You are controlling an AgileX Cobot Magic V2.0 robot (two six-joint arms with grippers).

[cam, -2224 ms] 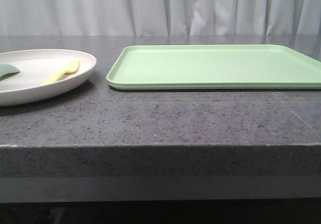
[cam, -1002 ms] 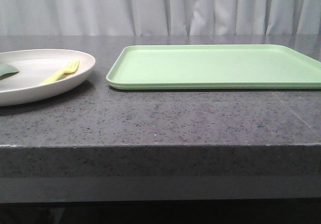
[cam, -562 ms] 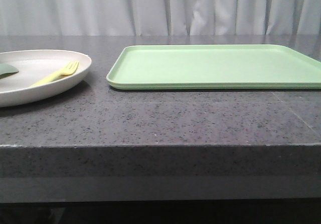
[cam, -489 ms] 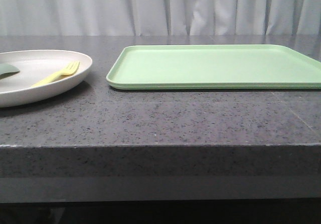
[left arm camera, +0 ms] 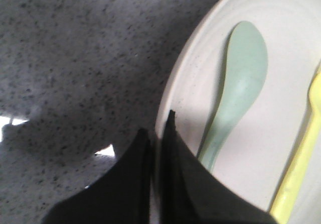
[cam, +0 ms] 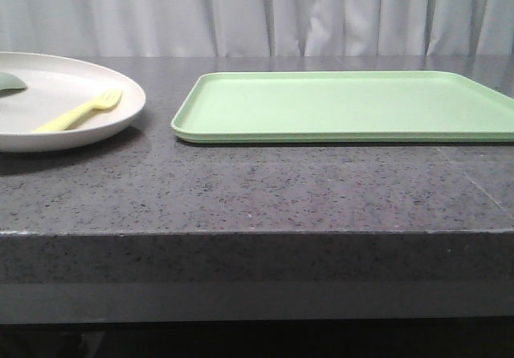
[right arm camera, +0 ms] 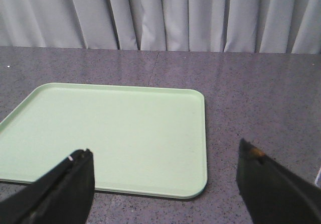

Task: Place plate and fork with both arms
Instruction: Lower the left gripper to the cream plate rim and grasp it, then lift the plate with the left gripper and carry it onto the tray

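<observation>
At the left of the front frame the plate [cam: 72,125], carrying the fork [cam: 79,111], is pinched at its rim by the left hand [left arm camera: 158,133] for transfer to the tray [cam: 345,105], while the right hand [right arm camera: 165,176] is held open.

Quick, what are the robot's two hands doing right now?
Left end effector: shut on the plate, pinching its rim.
Right end effector: open, holding nothing, facing the green tray.
</observation>
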